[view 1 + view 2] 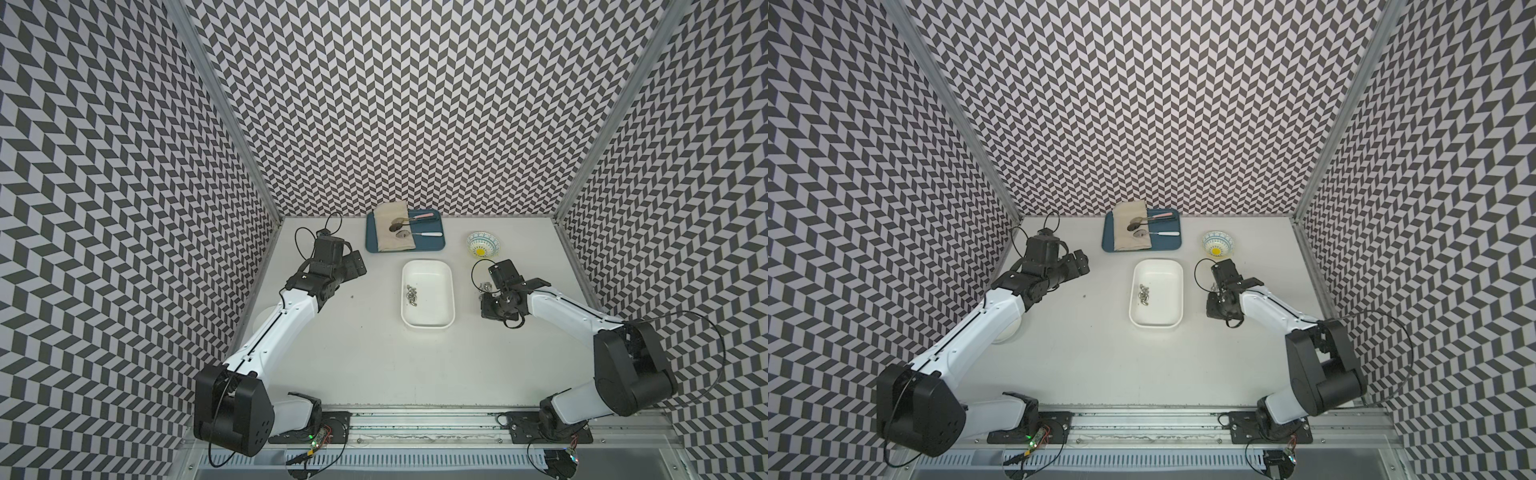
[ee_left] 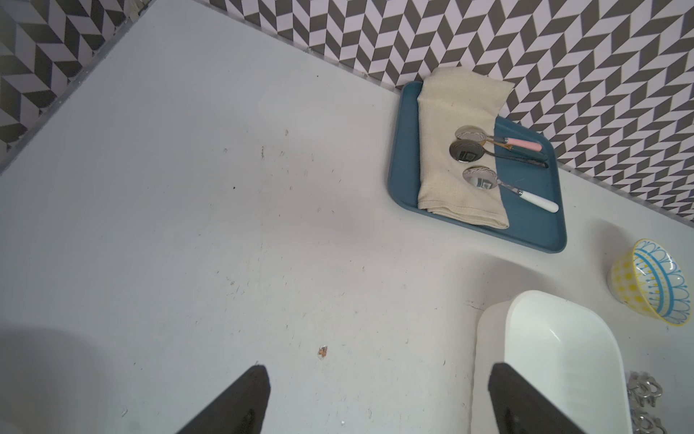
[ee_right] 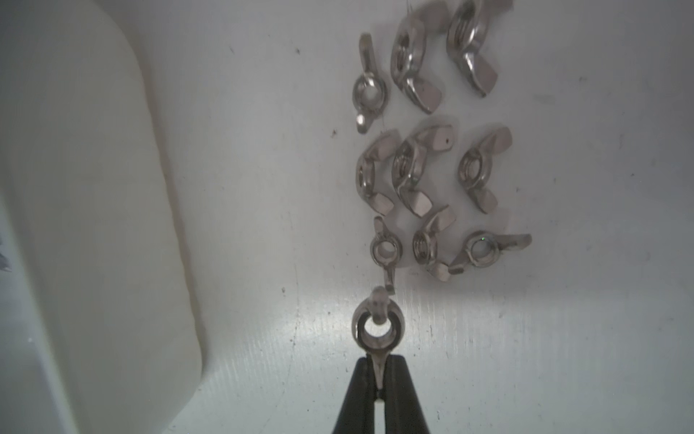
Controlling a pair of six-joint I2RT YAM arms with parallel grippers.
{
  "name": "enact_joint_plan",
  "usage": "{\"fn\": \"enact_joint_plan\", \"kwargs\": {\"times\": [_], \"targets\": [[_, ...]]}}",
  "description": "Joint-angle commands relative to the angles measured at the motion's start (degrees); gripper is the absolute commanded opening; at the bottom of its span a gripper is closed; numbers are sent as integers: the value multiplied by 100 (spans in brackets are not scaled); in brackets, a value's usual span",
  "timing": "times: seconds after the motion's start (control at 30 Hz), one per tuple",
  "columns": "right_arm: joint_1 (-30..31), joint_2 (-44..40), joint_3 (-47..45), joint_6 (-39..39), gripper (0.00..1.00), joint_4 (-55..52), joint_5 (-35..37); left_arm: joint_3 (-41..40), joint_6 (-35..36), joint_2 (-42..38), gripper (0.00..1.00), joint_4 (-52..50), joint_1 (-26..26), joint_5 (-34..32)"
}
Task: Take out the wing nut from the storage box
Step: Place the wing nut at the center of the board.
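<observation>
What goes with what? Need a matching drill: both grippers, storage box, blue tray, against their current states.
Column 1:
1. right gripper
2. left gripper
3. storage box
4. blue tray

Column 2:
a. carries cloth and spoons
b. open, holding nothing
c. shut on a wing nut
d. loose wing nuts inside

Pairs: 1-c, 2-b, 3-d, 4-a

Two high top views steeply down over the whole table [image 1: 374, 365]; close wrist views, storage box [image 2: 555, 338] in all four.
</observation>
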Motion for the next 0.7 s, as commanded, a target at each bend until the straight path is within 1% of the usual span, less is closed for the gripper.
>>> {"fn": "enact_joint_plan", "kwargs": {"times": [0.0,0.2,0.43,0.67], "targets": [[-2,47,-109,69,6,287,2,-101,-23,-208,95,133,-16,101],[-8,220,-239,111,6,433,-83,-291,88,-359,95,89,-29,68],[-2,394,-322,97,6,573,-105,-263,249,-493,95,-48,-3,-113],[-3,462,-300,100,12,577,-134,-191,259,-483,96,-105,23,-144]]}}
